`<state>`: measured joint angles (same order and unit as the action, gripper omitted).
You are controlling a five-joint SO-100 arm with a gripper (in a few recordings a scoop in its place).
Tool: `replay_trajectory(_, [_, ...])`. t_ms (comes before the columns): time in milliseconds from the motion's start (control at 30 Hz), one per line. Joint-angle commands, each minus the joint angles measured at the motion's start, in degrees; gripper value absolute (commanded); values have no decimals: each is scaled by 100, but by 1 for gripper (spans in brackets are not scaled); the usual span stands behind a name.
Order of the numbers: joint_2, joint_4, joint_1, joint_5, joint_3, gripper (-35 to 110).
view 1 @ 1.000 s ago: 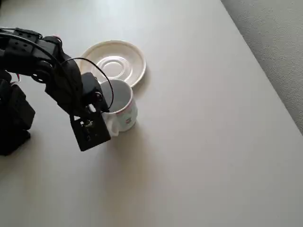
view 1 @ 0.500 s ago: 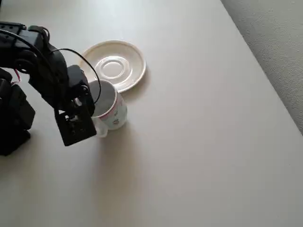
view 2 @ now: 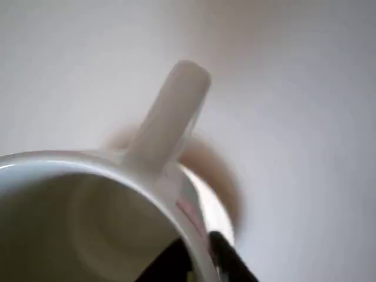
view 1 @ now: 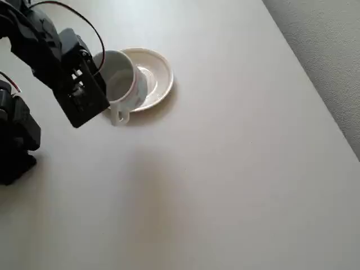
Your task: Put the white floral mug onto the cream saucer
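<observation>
Overhead, from the left: black arm (view 1: 39, 45) reaching in from the left edge; gripper (view 1: 103, 84) clamped on the rim of the white floral mug (view 1: 122, 84), mug lifted and tilted, mouth showing, handle pointing toward the lower edge of the view just to the right of the gripper; to the right of the gripper, the cream saucer (view 1: 157, 76) on the pale table (view 1: 236, 169), its left part covered by the mug. Wrist view, blurred: mug rim (view 2: 88, 164) and inside at lower left, handle (view 2: 173, 111) jutting up and away from the gripper; dark fingertip (view 2: 226, 255) pressed against the mug's outer wall at lower right.
</observation>
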<state>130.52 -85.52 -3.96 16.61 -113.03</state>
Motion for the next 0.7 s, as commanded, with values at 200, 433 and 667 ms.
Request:
replay_trajectory(200, [-360,299,1081,-606,624,-2])
replay_trajectory(433, [-712,589,1494,-844,545,-2])
replay_trajectory(667, [-1046,1055,1723,-984,229,-2])
